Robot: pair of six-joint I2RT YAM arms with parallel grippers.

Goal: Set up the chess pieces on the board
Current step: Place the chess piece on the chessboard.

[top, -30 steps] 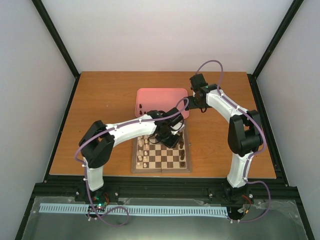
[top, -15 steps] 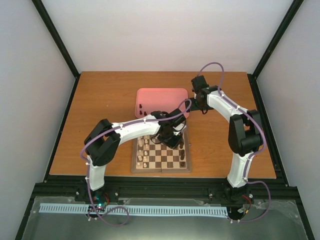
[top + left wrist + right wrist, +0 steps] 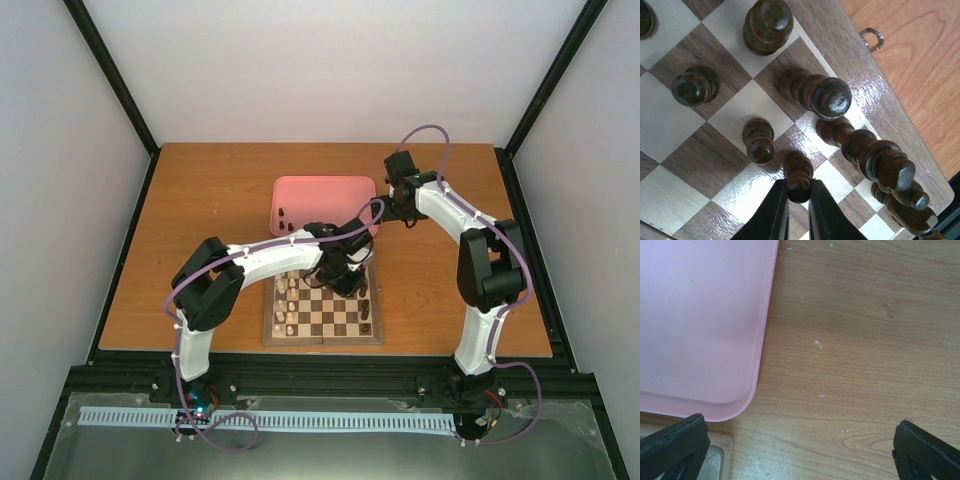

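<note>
My left gripper (image 3: 799, 194) is shut on the round head of a dark pawn (image 3: 799, 175). The pawn stands upright over the board (image 3: 875, 95), near its right edge. Whether its base touches the square I cannot tell. Several other dark chess pieces (image 3: 825, 95) stand in two rows around it. From above, the left gripper (image 3: 343, 272) hovers over the far right part of the board (image 3: 322, 341). My right gripper (image 3: 797, 447) is open over bare table, with nothing between its fingers (image 3: 675, 440). It hangs by the right corner of the pink tray (image 3: 700, 330).
The pink tray (image 3: 330, 190) lies behind the board with a few dark pieces (image 3: 286, 219) at its left side. Cream pieces (image 3: 288, 300) fill the board's left columns. A small metal clasp (image 3: 871, 38) sticks out from the board's edge.
The left arm has shifted slightly right and nearer over the board, still gripping the pawn. The right gripper has drifted a little to the right beside the tray.
</note>
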